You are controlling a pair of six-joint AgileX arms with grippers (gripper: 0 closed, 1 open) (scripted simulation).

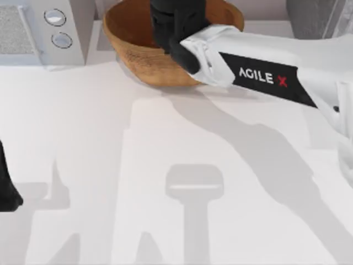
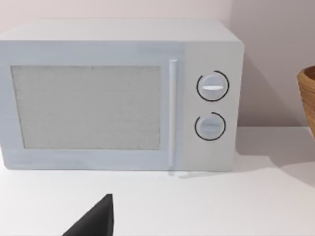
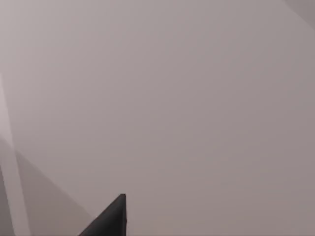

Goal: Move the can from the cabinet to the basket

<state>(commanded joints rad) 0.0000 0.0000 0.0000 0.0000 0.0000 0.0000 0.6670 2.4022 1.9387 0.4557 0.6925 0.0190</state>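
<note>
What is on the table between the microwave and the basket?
Nothing: in the left wrist view, only bare white table separates the microwave from the basket.

A rendered kitchen-like tabletop: white microwave (image 2: pixel 120 96), wooden basket (image 1: pixel 132 47), plain white table (image 1: pixel 110 165).

1 basket (image 1: pixel 135 52), 1 microwave (image 1: pixel 38 30), 2 knobs (image 1: pixel 55 17).

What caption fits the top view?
Right arm reaches over the basket; microwave at left.
</note>
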